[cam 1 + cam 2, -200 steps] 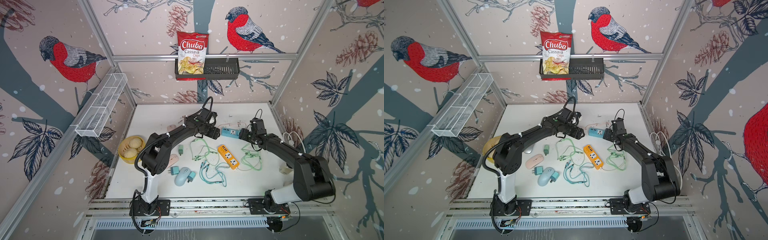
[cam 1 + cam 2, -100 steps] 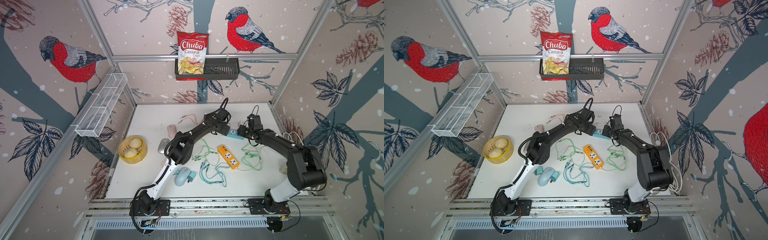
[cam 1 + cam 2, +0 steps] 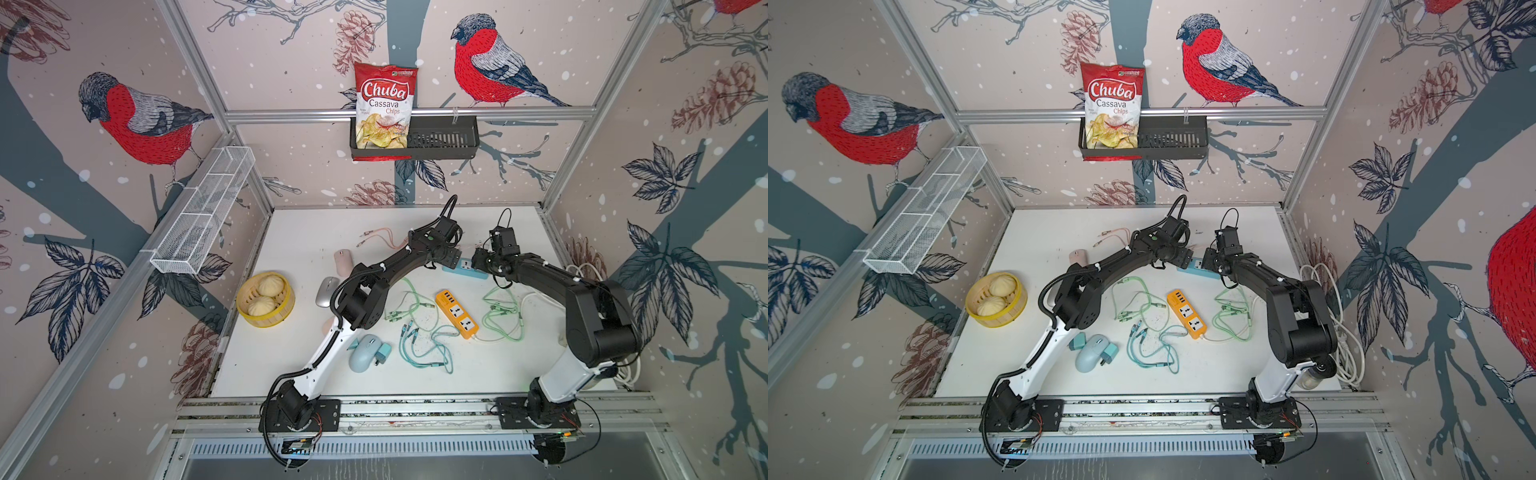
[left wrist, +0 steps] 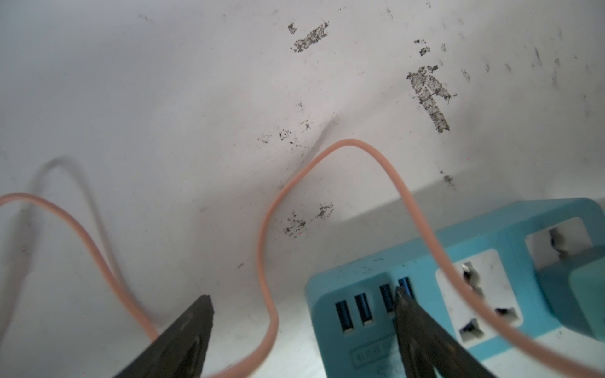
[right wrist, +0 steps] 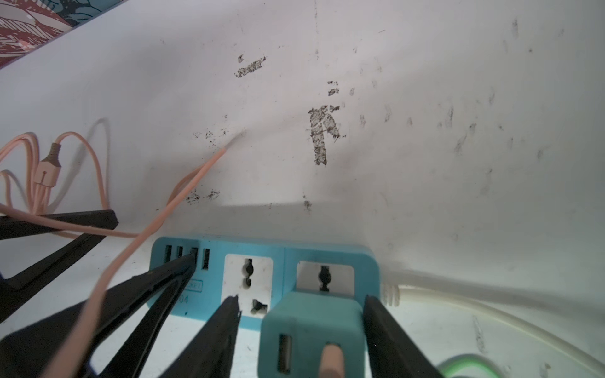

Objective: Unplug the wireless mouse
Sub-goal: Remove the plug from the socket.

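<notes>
A blue power strip (image 3: pixel 465 266) lies at the back of the table. A teal charger adapter (image 5: pixel 314 327) is plugged into its end socket, with a pink cable (image 4: pixel 265 229) plugged into the adapter. The cable loops away toward a pink wireless mouse (image 3: pixel 343 262); I cannot tell whether it reaches the mouse. My right gripper (image 5: pixel 302 299) straddles the adapter, one finger against its side and a gap at the other. My left gripper (image 4: pixel 302 294) is open, with one fingertip (image 4: pixel 401 297) on the strip by the USB ports and the cable passing between its fingers.
An orange power strip (image 3: pixel 457 313), green cables (image 3: pixel 503 316) and a teal cable (image 3: pixel 424 349) lie nearer the front. A blue mouse (image 3: pixel 365 351), a silver mouse (image 3: pixel 327 291) and a steamer with buns (image 3: pixel 266 299) are to the left. The strip's white cord (image 5: pixel 491 311) runs right.
My left gripper has moved right onto the blue strip's USB end. My right gripper's jaws have narrowed around the teal adapter.
</notes>
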Motion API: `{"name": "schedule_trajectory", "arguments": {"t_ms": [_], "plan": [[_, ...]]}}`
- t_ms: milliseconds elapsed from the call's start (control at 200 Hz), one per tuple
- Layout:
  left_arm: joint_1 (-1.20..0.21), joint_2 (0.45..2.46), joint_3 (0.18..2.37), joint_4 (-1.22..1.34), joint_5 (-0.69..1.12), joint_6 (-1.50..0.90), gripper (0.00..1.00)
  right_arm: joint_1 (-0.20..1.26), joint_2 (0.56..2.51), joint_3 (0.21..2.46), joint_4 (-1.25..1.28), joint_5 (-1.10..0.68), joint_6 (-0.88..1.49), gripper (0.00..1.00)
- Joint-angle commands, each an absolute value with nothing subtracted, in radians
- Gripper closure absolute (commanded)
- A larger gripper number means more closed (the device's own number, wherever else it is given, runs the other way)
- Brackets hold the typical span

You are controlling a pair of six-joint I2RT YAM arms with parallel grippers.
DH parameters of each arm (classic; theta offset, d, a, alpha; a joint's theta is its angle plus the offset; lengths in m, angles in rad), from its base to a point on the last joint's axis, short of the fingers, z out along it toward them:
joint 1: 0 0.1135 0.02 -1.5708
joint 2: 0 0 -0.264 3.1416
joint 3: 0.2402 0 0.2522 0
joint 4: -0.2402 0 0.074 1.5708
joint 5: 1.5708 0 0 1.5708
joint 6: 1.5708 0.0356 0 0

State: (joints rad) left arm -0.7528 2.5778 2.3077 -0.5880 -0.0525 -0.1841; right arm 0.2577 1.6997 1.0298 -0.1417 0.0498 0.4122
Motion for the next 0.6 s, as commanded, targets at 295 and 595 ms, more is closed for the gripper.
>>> {"name": "schedule_trajectory", "arguments": {"t_ms": [295, 595], "plan": [[-0.756, 2.589, 2.268, -0.747, -0.12, -0.163, 0.14, 0.311, 1.68, 1.089, -0.208, 0.18, 0.418, 0.86], [-0.758, 2.574, 2.262, -0.741, -0.117, -0.176, 0.14, 0.329, 1.613, 1.102, -0.225, 0.199, 0.41, 0.88]]}}
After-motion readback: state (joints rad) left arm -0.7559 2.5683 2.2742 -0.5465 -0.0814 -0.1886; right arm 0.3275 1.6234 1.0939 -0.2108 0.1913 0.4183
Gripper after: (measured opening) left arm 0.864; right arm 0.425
